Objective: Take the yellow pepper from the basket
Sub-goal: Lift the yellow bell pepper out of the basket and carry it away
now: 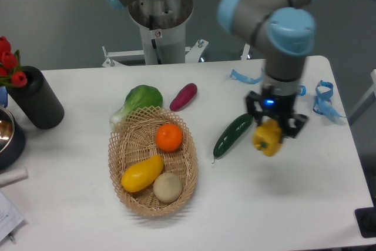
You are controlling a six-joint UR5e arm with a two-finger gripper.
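Observation:
My gripper (269, 135) is shut on the yellow pepper (268, 139), a small lobed yellow fruit, and holds it above the table to the right of the basket. The oval tan wicker basket (119, 168) lies left of centre. It holds an orange (169, 137), a long smooth yellow squash-like fruit (141, 173) and a pale round potato-like item (168, 187). The pepper is well clear of the basket.
A green cucumber (232, 134) lies just left of the gripper. A purple sweet potato (183, 96) and a green lettuce (141, 99) lie behind the basket. A black cylinder with red tulips (35, 97) and a metal bowl (7, 133) stand at the left. Blue tape (325, 98) lies at the right.

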